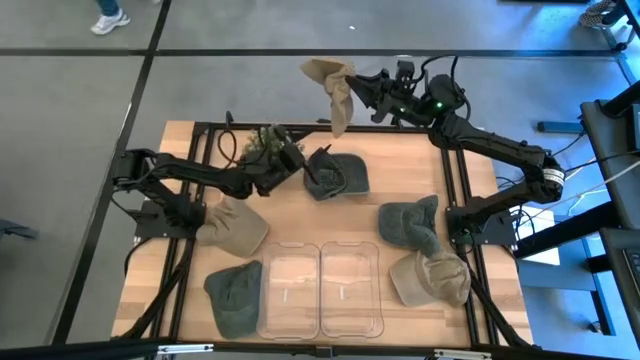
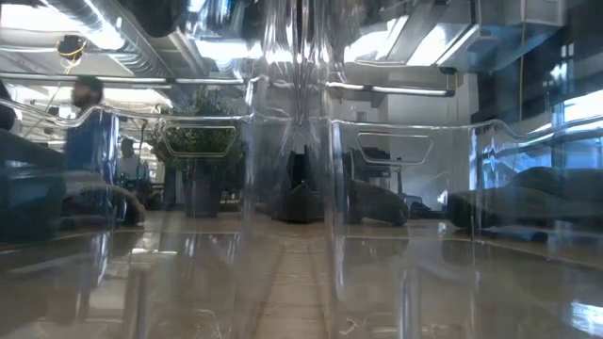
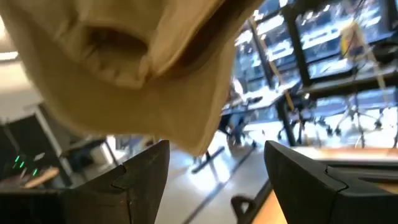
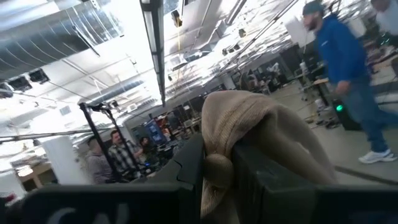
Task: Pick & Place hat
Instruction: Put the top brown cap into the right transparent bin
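Observation:
A tan hat hangs in the air over the table's far edge, with my right gripper shut on it. The left wrist view shows this hat from below, above my open left gripper. My left gripper is raised over the table's middle, just left of a dark green hat that lies on the table. Nothing is between its fingers. My right gripper pinches a bunched fold of the tan hat's cloth between its two fingers. The fingers come from the table's right, roughly level. The hat is lifted clear of the table; its crown sticks out past the fingers and the rest droops below.
Two clear bins stand side by side at the near edge. Other hats lie around them: tan and dark green on the left, grey-green and tan on the right. People move about in the room beyond.

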Robot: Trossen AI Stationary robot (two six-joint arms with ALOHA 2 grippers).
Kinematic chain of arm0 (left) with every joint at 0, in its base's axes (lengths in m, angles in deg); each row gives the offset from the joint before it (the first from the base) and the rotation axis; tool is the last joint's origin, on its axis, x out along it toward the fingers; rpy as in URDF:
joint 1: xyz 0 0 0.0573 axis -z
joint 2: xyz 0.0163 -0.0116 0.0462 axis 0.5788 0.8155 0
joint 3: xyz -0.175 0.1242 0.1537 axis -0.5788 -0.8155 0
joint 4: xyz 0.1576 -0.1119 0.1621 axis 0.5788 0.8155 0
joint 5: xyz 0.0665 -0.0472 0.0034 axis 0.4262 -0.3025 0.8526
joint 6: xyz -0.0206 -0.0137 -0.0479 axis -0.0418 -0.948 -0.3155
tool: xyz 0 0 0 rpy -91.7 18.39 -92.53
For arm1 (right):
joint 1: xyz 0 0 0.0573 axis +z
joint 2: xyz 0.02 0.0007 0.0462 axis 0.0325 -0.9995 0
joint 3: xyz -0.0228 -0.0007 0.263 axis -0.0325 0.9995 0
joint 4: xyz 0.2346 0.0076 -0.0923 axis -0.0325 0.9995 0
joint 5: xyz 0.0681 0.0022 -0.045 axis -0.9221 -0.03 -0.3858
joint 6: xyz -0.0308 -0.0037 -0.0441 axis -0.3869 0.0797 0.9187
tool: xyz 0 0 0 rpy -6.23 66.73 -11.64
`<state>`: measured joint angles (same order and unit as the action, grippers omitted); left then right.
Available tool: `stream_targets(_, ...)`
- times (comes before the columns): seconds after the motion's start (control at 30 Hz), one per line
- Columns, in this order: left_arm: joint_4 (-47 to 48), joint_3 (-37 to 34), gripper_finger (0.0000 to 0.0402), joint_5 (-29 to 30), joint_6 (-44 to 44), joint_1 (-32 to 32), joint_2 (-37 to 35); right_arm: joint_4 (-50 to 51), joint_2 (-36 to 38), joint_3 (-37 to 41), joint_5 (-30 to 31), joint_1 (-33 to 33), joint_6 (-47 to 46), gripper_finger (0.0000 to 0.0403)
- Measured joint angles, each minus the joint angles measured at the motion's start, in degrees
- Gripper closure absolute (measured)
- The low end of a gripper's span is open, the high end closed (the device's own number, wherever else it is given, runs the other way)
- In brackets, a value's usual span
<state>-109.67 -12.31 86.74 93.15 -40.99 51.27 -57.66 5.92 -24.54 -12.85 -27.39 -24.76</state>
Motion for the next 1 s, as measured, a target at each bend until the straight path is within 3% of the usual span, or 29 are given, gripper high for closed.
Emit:
stream_targets(0.37, -0.45, 4.60, 0.0145, 3.97, 0.36, -0.25, 3.41, -0.15, 0.00, 0.00, 3.15, 2.59, 1.59, 0.0343)
stream_targets(0.73, -0.59, 5.18, 0.0145, -1.32, -3.51, -2.48, 3.37, -2.24, -0.60, -0.09, 6.13, 5.42, 3.16, 0.0343)
stream_targets(1.0, -0.58, 5.18, 0.0146, 0.10, -3.59, -2.82, 3.37, -3.87, -3.22, -0.09, 6.11, 6.88, 2.82, 0.0343)
